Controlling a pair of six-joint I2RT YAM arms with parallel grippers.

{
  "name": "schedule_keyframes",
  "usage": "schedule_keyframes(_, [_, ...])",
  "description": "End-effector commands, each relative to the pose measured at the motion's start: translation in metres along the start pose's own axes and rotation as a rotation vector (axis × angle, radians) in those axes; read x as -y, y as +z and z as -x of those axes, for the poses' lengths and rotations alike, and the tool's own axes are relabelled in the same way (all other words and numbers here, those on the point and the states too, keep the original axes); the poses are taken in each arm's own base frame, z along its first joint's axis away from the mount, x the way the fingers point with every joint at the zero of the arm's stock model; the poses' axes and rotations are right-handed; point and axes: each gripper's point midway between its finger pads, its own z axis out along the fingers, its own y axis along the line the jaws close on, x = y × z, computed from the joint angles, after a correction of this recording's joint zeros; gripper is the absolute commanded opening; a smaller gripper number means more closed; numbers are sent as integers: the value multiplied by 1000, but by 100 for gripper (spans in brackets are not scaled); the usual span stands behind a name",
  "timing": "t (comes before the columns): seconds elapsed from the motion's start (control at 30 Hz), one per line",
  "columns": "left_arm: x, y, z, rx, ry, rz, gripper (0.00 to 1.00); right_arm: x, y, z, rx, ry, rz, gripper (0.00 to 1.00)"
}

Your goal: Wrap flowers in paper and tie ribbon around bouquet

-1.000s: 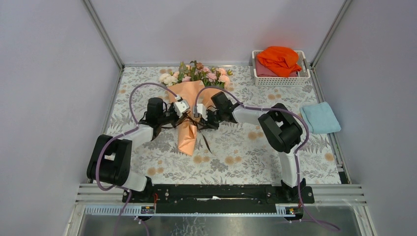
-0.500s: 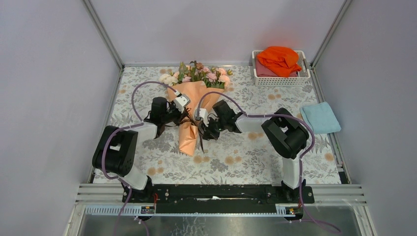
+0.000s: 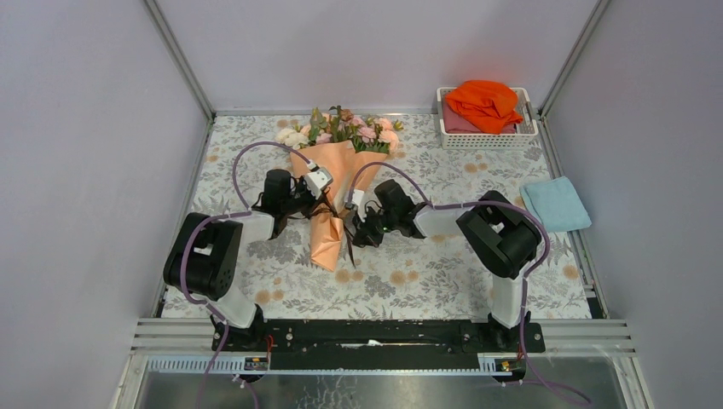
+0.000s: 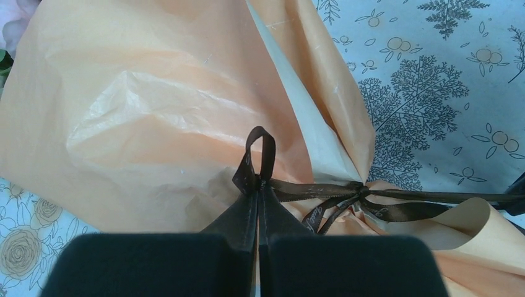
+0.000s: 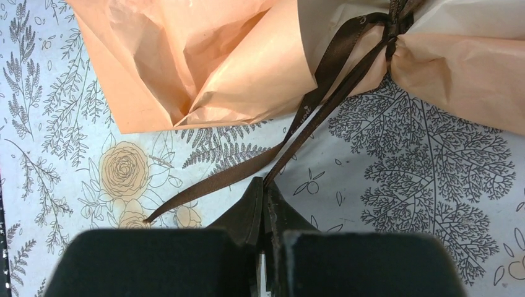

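Note:
The bouquet (image 3: 328, 209) lies in the middle of the table, a peach-orange paper (image 4: 155, 93) cone with the pink and cream flowers (image 3: 341, 128) sticking out of its far end. The dark brown ribbon (image 4: 322, 189) is knotted around the cone's narrow waist. My left gripper (image 4: 259, 184) is shut on a small ribbon loop just left of the knot. Right of the cone, my right gripper (image 5: 265, 184) is shut on a ribbon strand (image 5: 322, 93) that runs taut up to the knot. Beside that strand a loose tail lies on the covering.
A white basket (image 3: 486, 138) holding an orange cloth (image 3: 484, 102) stands at the back right. A light blue cloth (image 3: 554, 204) lies at the right edge. Grey walls and metal rails surround the floral table covering (image 3: 409, 264).
My right gripper has slid back toward the near right and closed on the ribbon strand. The left gripper has shifted slightly toward the cone, still shut on its loop.

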Motion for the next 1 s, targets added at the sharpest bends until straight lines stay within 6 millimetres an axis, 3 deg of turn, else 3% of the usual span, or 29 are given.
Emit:
schedule_keyframes(0.0, [-57,-6,27,65,120,194,0,-49,-13,-78,-246,199,118,0])
schedule_keyframes(0.1, [-47,-8,22,60,127,151,0,-43,-13,-68,-230,182,93,0])
schedule_keyframes(0.23, [-12,-20,22,68,193,4,0,-37,-21,-45,-198,159,42,25])
schedule_keyframes(0.27, [-8,-25,25,76,209,-2,5,-35,-24,-36,-181,148,32,32])
schedule_keyframes(0.3, [-7,-29,25,70,205,4,30,-34,-26,-28,-167,137,25,37])
schedule_keyframes(0.33, [-7,-33,26,63,201,12,48,-33,-29,-21,-155,124,20,42])
schedule_keyframes(0.4, [-2,-42,22,20,192,-5,64,-30,-37,-9,-144,104,-1,51])
schedule_keyframes(0.5, [4,-59,23,-12,181,-7,77,-19,-58,6,-114,89,-62,61])
schedule_keyframes(0.53, [5,-65,23,-23,157,0,85,-14,-68,12,-92,98,-84,70])
schedule_keyframes(0.6, [2,-78,27,-36,79,43,90,-3,-92,24,-26,137,-140,96])
schedule_keyframes(0.63, [-4,-85,30,-41,17,84,90,6,-107,33,23,171,-184,99])
schedule_keyframes(0.73, [-33,-113,37,-54,-252,277,94,49,-166,45,190,377,-410,100])
schedule_keyframes(0.77, [-43,-124,35,-62,-346,354,95,63,-196,46,265,475,-500,100])
schedule_keyframes(0.87, [-66,-164,14,-100,-619,570,96,82,-248,25,356,599,-736,100])
schedule_keyframes(0.97, [-75,-199,-12,-110,-828,736,96,85,-280,-12,362,650,-946,100])
